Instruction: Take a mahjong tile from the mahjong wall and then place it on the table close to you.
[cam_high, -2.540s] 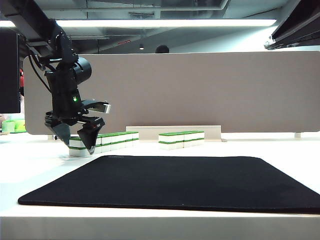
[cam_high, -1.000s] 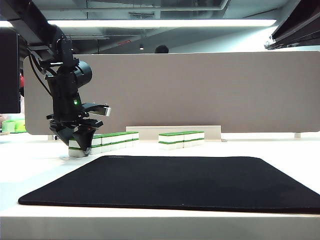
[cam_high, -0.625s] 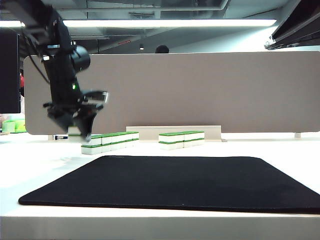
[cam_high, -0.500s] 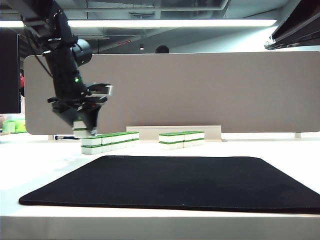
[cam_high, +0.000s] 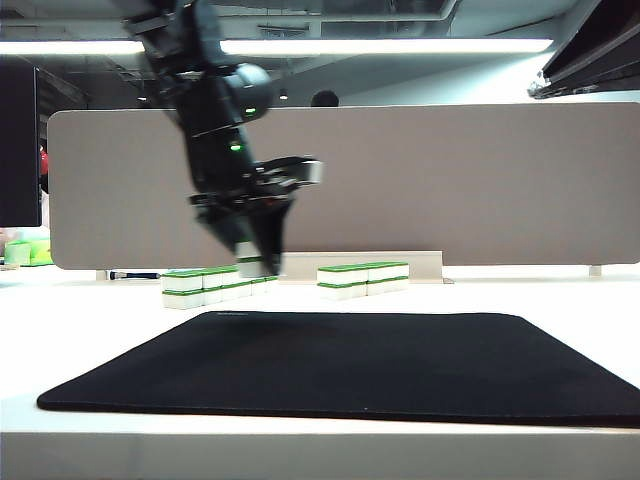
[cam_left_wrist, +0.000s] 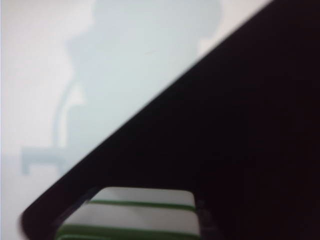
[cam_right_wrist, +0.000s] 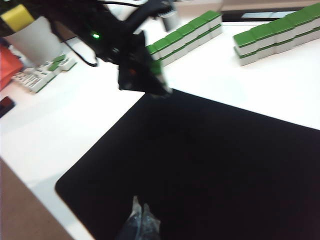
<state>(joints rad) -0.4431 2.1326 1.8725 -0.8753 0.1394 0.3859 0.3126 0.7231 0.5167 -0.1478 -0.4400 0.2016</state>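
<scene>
Left gripper raised above the far edge of the black rectangular fabric mat, clamped on small white, green-backed mahjong tiles. Two-high mahjong wall of white, green-topped blocks behind the mat on the glossy white counter. Right gripper over the mat's near side, fingers pressed together, empty.

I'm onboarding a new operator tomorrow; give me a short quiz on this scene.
1. True or false: the left gripper, raised in front of the wall, holds a tile.
2. The wall's tile tops are: A green, B red, C blue.
3. Fill in: the right gripper hangs high over the black ___.
Key: 1 true; 2 A; 3 mat.
</scene>
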